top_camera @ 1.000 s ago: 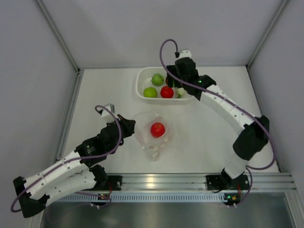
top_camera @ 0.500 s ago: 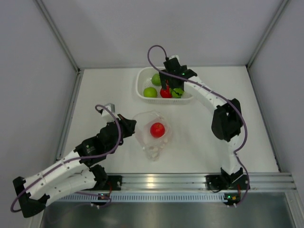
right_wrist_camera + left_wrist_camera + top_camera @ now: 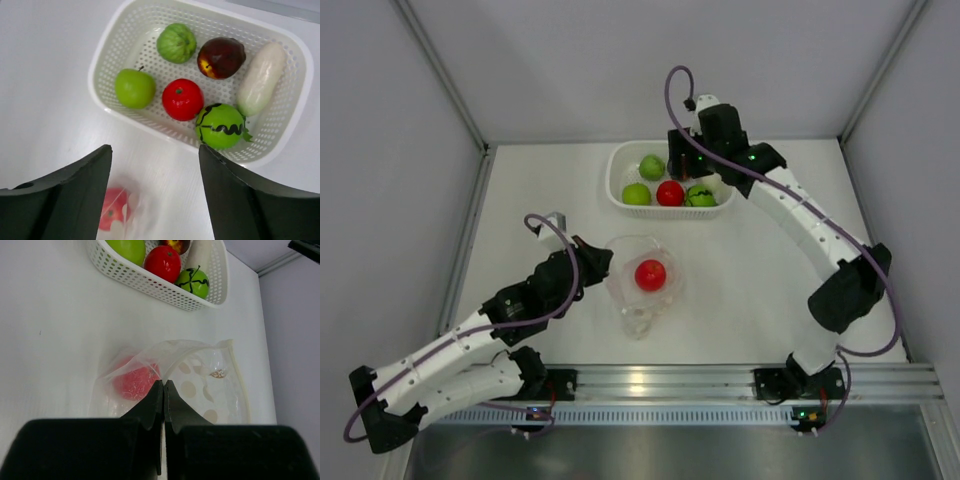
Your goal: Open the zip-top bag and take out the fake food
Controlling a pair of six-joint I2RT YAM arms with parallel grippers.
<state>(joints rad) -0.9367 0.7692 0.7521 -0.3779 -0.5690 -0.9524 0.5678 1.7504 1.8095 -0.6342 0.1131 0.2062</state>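
Observation:
The clear zip-top bag (image 3: 642,290) lies at the table's middle with its mouth gaping and one red ball (image 3: 650,274) inside. My left gripper (image 3: 603,262) is shut on the bag's left edge. In the left wrist view the closed fingertips (image 3: 163,385) pinch the plastic film (image 3: 200,385), with the red ball (image 3: 136,381) blurred behind it. My right gripper (image 3: 682,172) hovers open and empty over the near rim of the white basket (image 3: 616,175). In the right wrist view it (image 3: 155,150) is spread wide before the basket, with the bag (image 3: 132,217) at the bottom edge of the view.
The basket (image 3: 100,60) holds a green apple (image 3: 135,88), a red ball (image 3: 182,99), a green striped ball (image 3: 221,125), a maroon piece (image 3: 221,57), a white elongated piece (image 3: 261,77) and a green fruit (image 3: 176,43). Walls enclose the table's left, back and right.
My right gripper dipped into the basket half a second ago and has risen and pulled back. The green striped ball now lies in the basket. My left gripper still holds the bag's edge.

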